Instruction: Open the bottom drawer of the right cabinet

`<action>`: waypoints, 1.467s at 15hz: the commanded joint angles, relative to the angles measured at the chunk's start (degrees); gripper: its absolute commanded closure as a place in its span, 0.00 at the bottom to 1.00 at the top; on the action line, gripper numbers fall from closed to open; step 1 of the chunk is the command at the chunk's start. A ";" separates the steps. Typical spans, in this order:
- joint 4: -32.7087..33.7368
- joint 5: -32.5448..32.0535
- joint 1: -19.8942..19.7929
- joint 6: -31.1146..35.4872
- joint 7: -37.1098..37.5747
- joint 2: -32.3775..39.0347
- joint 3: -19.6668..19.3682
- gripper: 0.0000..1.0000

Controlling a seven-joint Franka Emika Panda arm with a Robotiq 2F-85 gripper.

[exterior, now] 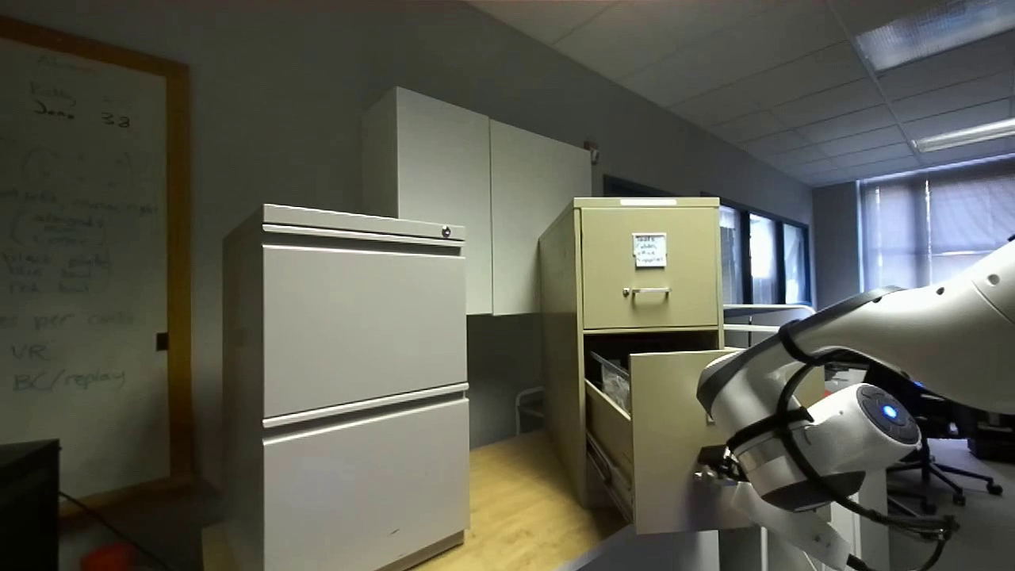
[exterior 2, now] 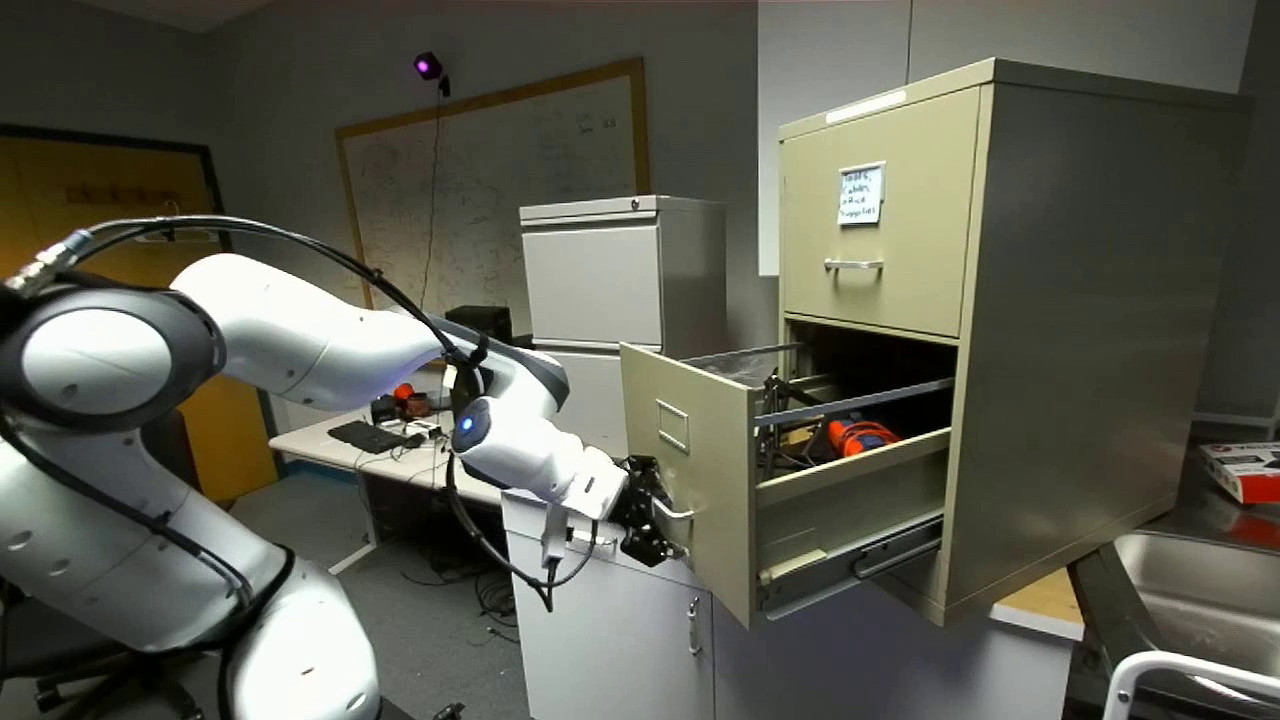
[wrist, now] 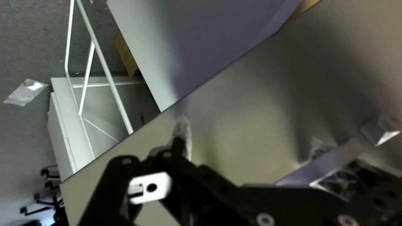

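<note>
Because I can't tell whether the gripper (exterior 2: 662, 522) clasps the handle (exterior 2: 680, 515), I'd ease the bottom drawer (exterior 2: 715, 465) straight outward.

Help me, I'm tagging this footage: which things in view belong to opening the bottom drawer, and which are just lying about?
Part of the job: bottom drawer, its handle, tan cabinet, gripper.

Just about: upper drawer, grey cabinet, wall cupboard, whiteboard, sink, red box, plastic bag, orange item.
</note>
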 commanded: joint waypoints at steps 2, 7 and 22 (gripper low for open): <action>-1.57 15.83 -1.06 5.30 -6.73 -1.76 14.00 0.00; -1.48 32.92 -19.78 5.67 -10.46 -6.60 31.89 0.00; 11.37 43.81 -41.44 3.63 -29.77 -3.78 41.86 0.00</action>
